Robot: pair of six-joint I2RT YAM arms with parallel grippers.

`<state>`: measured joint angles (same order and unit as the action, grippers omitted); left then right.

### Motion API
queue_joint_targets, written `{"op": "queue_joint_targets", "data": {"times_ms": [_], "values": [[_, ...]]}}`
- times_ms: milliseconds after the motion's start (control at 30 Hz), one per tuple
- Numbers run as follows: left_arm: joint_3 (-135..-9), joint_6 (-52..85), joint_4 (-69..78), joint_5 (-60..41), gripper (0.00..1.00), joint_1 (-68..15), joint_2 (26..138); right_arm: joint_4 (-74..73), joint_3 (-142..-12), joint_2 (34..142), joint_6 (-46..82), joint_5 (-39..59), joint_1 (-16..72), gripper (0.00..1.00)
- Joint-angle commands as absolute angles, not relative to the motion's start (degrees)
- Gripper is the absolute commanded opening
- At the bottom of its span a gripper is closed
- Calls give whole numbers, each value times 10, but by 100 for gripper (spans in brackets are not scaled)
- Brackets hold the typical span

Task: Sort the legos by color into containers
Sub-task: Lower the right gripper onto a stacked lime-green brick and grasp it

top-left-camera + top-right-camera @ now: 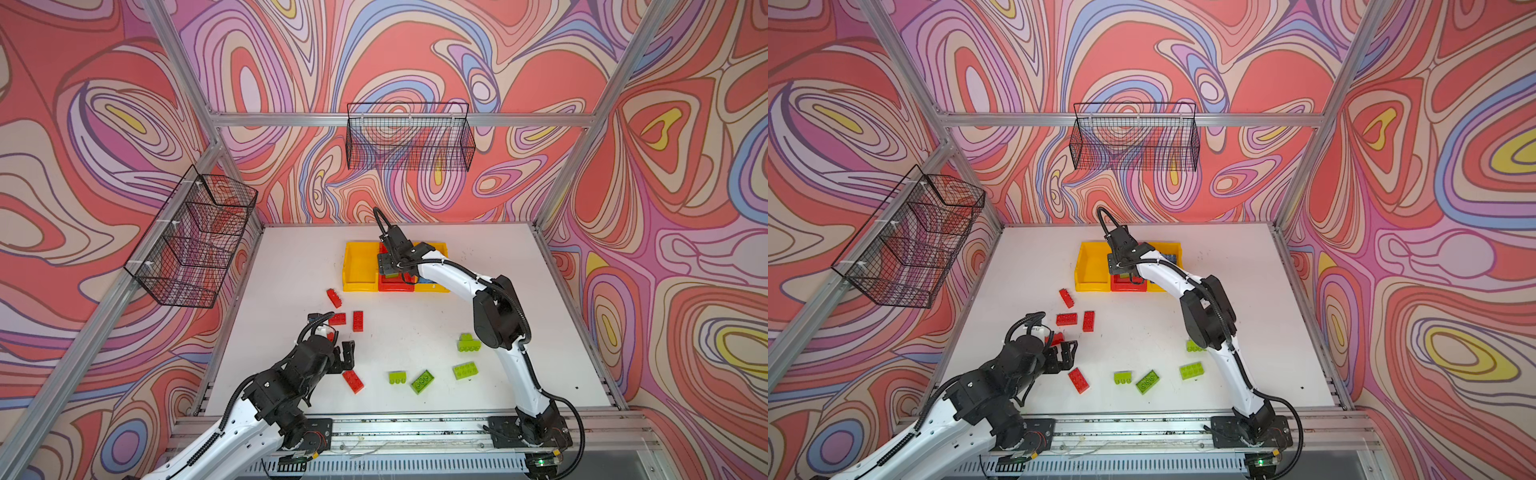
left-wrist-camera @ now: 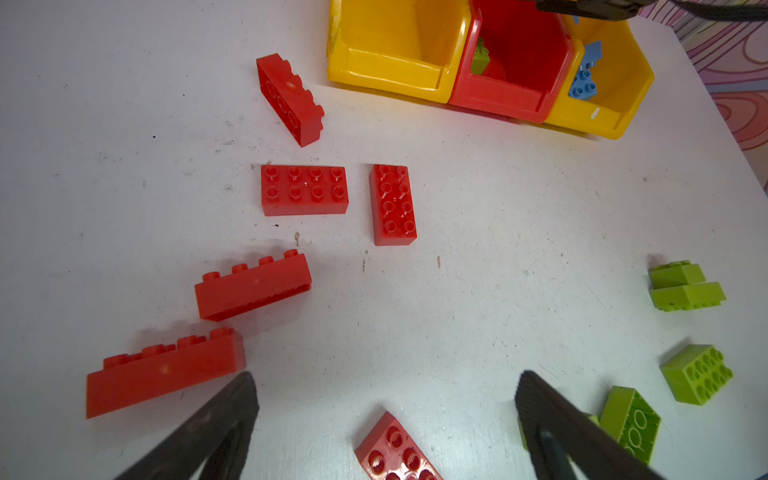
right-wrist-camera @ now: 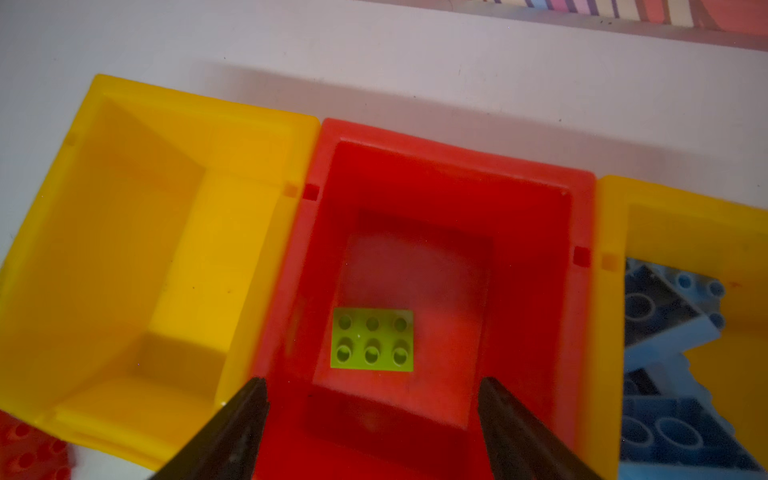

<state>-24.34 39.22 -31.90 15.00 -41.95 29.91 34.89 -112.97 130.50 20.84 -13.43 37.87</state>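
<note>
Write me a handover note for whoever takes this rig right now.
Right gripper: jaws open above the red bin, empty.
Left gripper: jaws open, empty, over the table near the red bricks.
Done: blue bricks in one yellow bin; one green brick in the red bin.
Left: red bricks and loose green bricks on the table; other yellow bin empty.

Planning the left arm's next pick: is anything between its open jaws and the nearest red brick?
Nothing visible does. The left gripper hangs open above the table, and the nearest red brick lies uncovered, touching no other brick.
</note>
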Motion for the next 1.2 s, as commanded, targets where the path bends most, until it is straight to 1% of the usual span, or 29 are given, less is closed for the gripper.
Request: {"op": "queue_joint_targets", "data": {"times_ms": [0,167,333,533,567,733,933,1067,1167], "values": [[-259,396,-324,143,100,-421,309,332,-1050,1213,209,-145,380,84],[-267,385,-290,116,100,-421,338,295,-852,1078,230,-169,380,84],[-278,375,-223,57,100,-421,411,295,-660,939,266,-198,380,84],[-290,380,-122,-7,100,-432,515,328,-527,824,303,-230,379,84],[-312,380,-111,-10,100,-439,532,331,-511,809,308,-232,378,84],[-346,375,-100,-5,100,-473,591,340,-462,779,329,-228,373,82],[-348,381,-103,-1,100,-490,599,326,-426,787,343,-200,373,75],[-336,385,-109,10,100,-490,579,315,-421,802,346,-193,373,62],[-334,385,-121,20,100,-490,566,309,-420,815,348,-194,373,56]]}}
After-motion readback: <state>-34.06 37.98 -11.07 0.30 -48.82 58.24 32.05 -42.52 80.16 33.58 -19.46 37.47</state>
